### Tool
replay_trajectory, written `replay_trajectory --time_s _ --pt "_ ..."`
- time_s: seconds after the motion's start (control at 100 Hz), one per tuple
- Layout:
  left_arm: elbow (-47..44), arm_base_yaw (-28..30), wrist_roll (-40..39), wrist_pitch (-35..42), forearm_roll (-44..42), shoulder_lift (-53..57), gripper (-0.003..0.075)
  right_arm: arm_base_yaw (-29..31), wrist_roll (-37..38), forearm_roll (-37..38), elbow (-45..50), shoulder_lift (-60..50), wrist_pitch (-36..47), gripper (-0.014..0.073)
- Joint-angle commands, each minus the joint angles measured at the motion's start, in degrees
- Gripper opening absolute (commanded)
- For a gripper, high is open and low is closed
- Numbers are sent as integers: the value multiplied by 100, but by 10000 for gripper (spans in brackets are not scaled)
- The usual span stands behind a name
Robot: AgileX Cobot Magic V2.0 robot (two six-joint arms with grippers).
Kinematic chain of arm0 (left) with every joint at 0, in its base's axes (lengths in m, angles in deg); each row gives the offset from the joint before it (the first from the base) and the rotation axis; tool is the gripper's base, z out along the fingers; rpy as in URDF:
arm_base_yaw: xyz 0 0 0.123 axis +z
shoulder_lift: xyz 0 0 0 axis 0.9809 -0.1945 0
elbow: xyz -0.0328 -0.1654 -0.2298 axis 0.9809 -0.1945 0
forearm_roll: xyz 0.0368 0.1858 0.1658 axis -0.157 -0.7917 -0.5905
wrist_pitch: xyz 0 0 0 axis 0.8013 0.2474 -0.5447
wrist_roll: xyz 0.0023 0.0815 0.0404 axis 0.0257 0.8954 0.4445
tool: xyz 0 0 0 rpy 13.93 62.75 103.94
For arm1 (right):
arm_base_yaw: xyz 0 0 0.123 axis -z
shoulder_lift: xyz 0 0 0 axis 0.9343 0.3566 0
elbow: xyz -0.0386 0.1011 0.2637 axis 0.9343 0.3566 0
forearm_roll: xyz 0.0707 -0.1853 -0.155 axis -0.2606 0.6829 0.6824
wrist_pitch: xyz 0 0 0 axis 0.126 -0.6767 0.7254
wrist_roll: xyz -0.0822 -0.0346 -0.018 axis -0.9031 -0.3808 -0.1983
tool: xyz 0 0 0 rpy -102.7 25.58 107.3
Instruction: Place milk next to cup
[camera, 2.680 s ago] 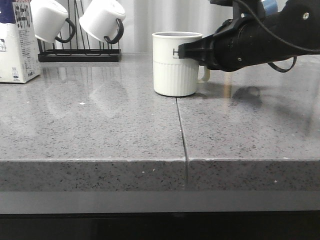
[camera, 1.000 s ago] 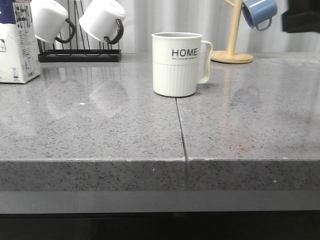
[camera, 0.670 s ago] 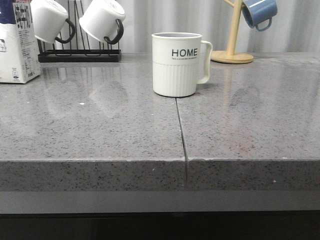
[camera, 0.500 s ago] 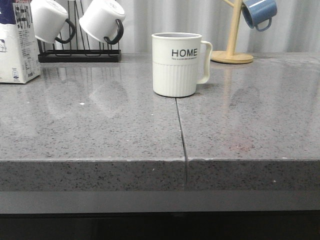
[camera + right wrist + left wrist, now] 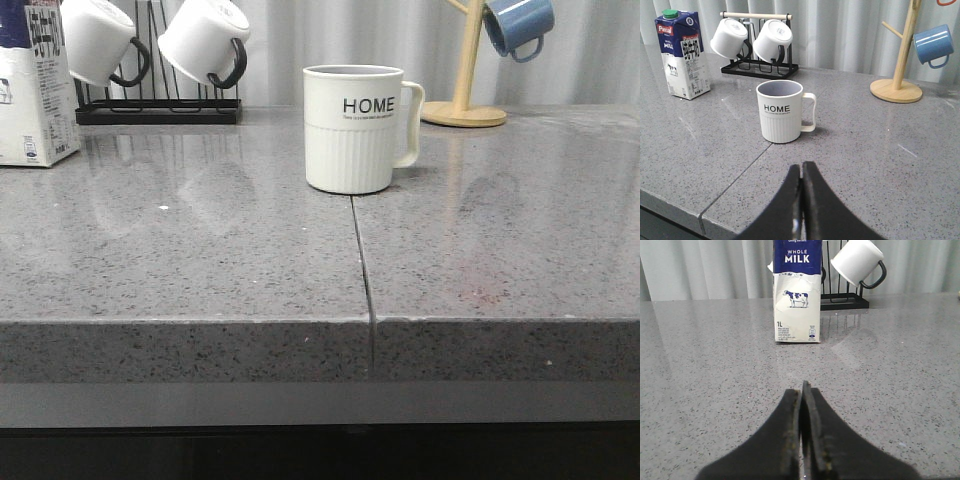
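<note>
The milk carton [image 5: 35, 95], white with a dark blue top, stands upright at the far left of the grey counter. It also shows in the left wrist view [image 5: 797, 295] and the right wrist view [image 5: 683, 55]. The cream ribbed "HOME" cup [image 5: 352, 128] stands mid-counter, handle to the right, far from the carton; it also shows in the right wrist view [image 5: 781, 111]. My left gripper [image 5: 801, 388] is shut and empty, facing the carton from a distance. My right gripper [image 5: 802, 165] is shut and empty, short of the cup. Neither arm shows in the front view.
A black rack [image 5: 158, 108] with two white black-handled mugs [image 5: 205, 40] stands at the back left. A wooden mug tree [image 5: 463, 105] holding a blue mug [image 5: 518, 25] stands at the back right. A seam [image 5: 362, 270] runs across the counter below the cup.
The right arm, which was at the cup's handle earlier, has drawn back out of the front view. The cup and carton have not moved.
</note>
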State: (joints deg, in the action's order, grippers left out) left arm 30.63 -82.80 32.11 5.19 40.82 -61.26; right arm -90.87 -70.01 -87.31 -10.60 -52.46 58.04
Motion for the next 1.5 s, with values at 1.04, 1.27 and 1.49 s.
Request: replay_trajectory --time_s 1.04,1.27,1.49 --pt "621 2 -22 140 -185 47 -20 9 -54 41 -161 61 414 -36" --pt "1254 2 -22 -489 -124 -416 -20 9 -54 41 -161 61 414 -36" --pt "1901 2 -22 -622 -135 -1528 -20 9 -54 41 -161 61 414 -36"
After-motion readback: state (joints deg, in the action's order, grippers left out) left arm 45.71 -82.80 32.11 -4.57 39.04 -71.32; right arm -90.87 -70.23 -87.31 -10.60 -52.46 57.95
